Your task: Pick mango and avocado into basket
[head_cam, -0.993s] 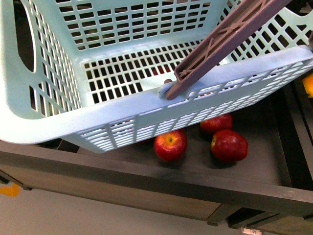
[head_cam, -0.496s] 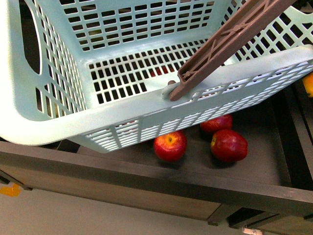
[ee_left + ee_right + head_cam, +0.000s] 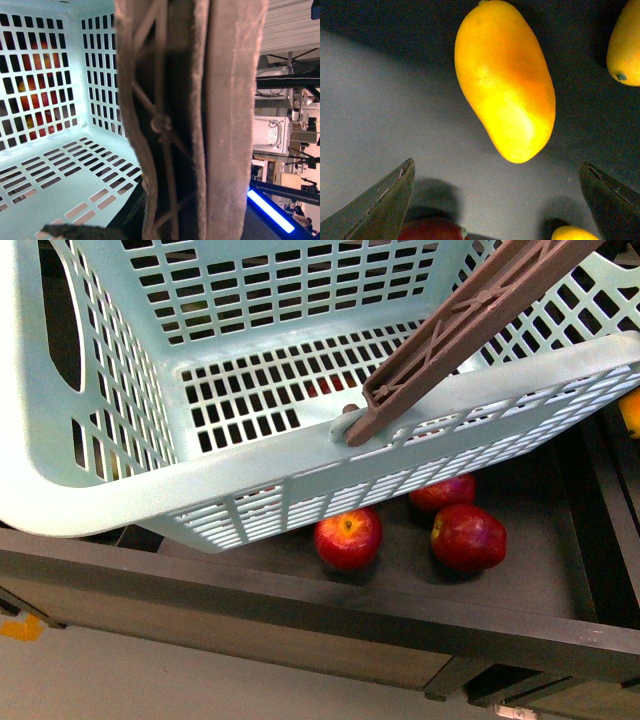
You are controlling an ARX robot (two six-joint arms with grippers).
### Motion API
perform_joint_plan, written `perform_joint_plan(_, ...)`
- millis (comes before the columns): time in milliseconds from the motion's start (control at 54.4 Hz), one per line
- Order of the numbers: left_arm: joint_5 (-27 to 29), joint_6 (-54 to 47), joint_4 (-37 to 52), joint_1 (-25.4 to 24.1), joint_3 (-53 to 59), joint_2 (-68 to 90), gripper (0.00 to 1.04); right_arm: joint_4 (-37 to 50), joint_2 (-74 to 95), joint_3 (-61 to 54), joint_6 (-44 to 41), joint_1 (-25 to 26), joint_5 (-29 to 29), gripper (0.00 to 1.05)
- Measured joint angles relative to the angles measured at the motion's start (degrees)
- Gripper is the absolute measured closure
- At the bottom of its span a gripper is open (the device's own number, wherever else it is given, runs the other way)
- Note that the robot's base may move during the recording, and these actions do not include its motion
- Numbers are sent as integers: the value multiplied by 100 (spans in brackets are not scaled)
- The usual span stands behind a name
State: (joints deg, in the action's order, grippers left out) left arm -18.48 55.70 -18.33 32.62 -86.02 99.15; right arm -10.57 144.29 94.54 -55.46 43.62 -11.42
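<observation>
Front and left wrist views both look closely into the basket.

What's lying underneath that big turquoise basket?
Three red apples show on the dark shelf below the near edge of the basket, one partly tucked beneath it. More red glimpses through the floor slots. Whatever else lies underneath is covered.

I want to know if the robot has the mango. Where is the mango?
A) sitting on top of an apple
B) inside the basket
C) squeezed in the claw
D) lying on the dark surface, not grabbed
D: in the right wrist view the mango lies on the dark surface, and the right gripper is open with its fingers spread apart and not touching it.
</observation>
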Motion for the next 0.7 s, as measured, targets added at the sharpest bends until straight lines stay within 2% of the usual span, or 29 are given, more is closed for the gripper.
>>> perform_joint_plan(698, 0, -2, 0, 0, 0, 0, 89, -1215, 1589, 2551, -247, -348, 136, 9)
